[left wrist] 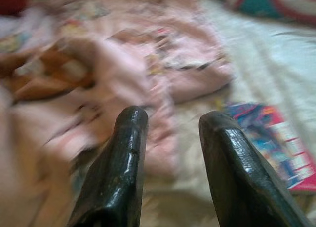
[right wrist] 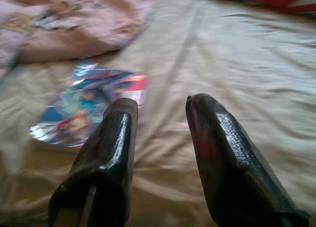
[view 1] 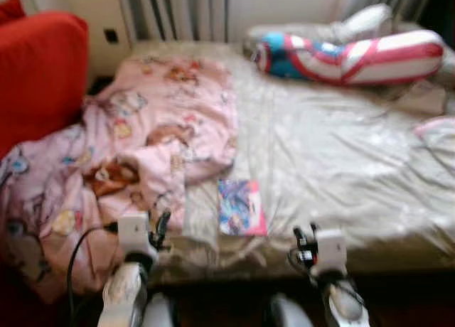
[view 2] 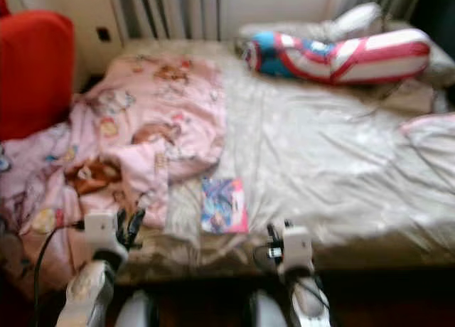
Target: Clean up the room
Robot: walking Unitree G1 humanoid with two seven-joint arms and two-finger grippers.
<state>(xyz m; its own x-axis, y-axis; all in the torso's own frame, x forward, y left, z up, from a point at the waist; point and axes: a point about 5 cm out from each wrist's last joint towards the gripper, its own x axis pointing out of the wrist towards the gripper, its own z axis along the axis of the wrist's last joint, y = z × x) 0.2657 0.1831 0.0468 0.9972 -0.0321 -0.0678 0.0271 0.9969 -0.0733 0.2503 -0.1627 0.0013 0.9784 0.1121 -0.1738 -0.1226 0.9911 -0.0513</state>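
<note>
Soft printed cloth blanket (view 1: 135, 149), creased matt sheet (view 1: 320, 163), glossy paper book (view 1: 242, 207).

I stand in a home bedroom, before a bed (view 1: 334, 156) with a rumpled pale sheet, a pink cartoon-print blanket (view 1: 142, 142) heaped on its left side, a striped bolster pillow (view 1: 355, 57) by the curtains (view 1: 178, 11).

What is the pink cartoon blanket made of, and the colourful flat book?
The pink cartoon-printed blanket looks like soft cloth: it bunches and folds. The colourful flat book seems glossy paper or card, lying flat with straight edges and some sheen; blur leaves that unsure.
</note>
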